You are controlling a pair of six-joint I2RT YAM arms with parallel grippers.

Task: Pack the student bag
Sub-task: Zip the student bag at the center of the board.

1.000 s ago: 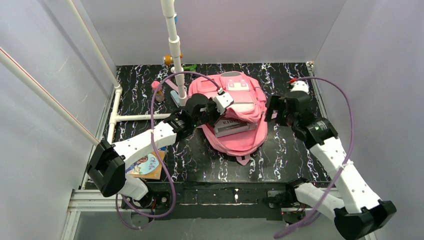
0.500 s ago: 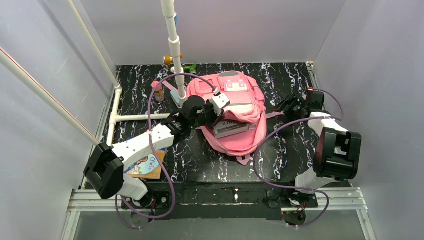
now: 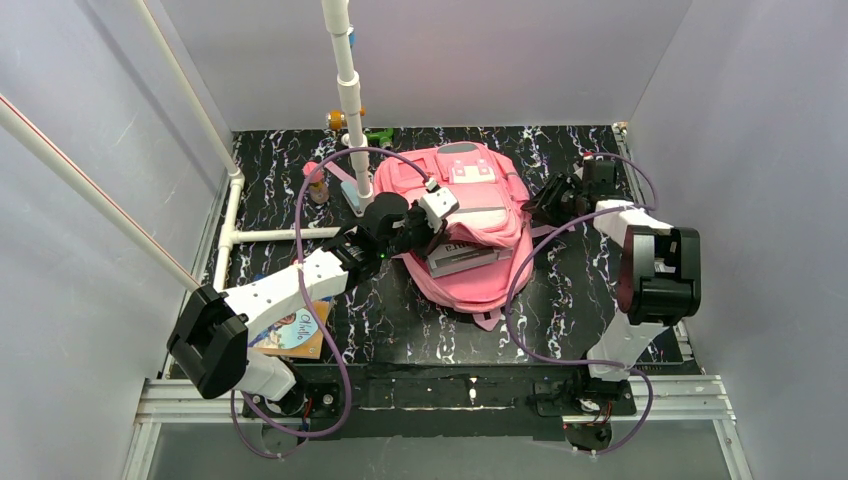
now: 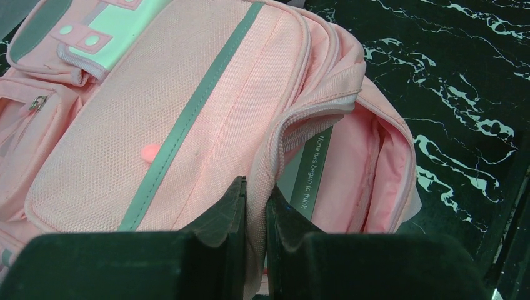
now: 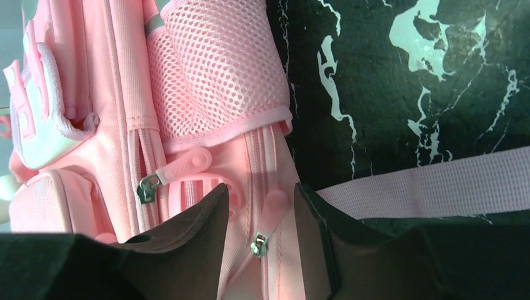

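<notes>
I brought R gripper point(image 5: 259, 187) in to the student bag point(image 3: 470, 285) side, narrowly apart over zip pull point(image 5: 257, 245); L gripper point(image 4: 256, 186) pinches flap point(image 4: 294, 119); zipping next, prob.

Soft even light, faint shadows; a reddish spot glows on the student bag point(image 4: 187, 94).

Right side of the student bag point(image 5: 106, 112), jaws parted.
My jaws stand apart with a metal zip pull point(image 5: 257, 245) on the seam between them. A mesh pocket point(image 5: 215, 69) lies beyond, a second pull point(image 5: 149, 186) hangs on the neighbouring zip, and a pink strap point(image 5: 437, 184) crosses the black marbled desk point(image 5: 387, 81).
</notes>
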